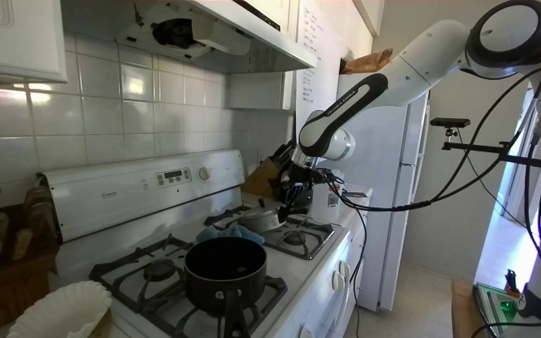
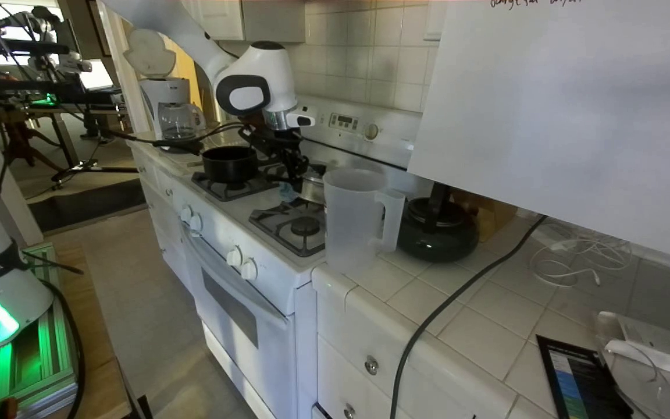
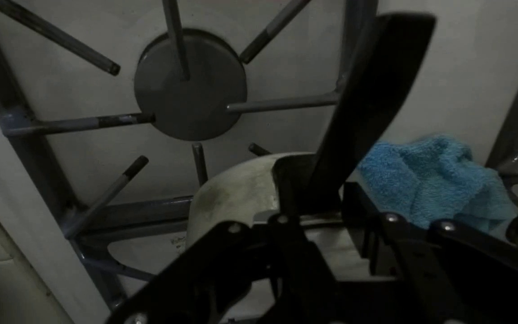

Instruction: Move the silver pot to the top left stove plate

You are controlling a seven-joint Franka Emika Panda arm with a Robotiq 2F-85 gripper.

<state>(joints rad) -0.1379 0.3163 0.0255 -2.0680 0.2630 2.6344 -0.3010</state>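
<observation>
Steel gives the silver pot [image 1: 262,224] a dull shine near the centre of an exterior view, its lid [image 1: 263,211] on and a dark knob [image 1: 261,203] on top. It is over the grates at the far end of the white stove [image 1: 298,270]; whether its base touches them I cannot tell. In the wrist view the gripper [image 3: 319,198] pinches the pot's black handle [image 3: 376,90], one jaw on either side, and the handle slants towards the upper right of the frame. A round burner [image 3: 196,108] shows at upper left there, and a crumpled blue cloth [image 3: 439,184] lies right of centre, just beside the pot.

In an exterior view the top left stove plate [image 1: 159,270] is at lower left, well apart from the silver pot. Next to it, at lower centre, stands the larger black pot [image 1: 202,281], its handle pointing to the bottom edge. Pale fluted paper [image 1: 64,305] fills the lower left corner, and a wooden knife block [image 1: 258,180] stands near the centre, behind the gripper.

In an exterior view a frosted pitcher [image 2: 349,227] stands mid-frame on the tiled tabletop [image 2: 503,308], overlapping the silver pot's edge; a dark rounded vessel [image 2: 439,238] is just right of it.
</observation>
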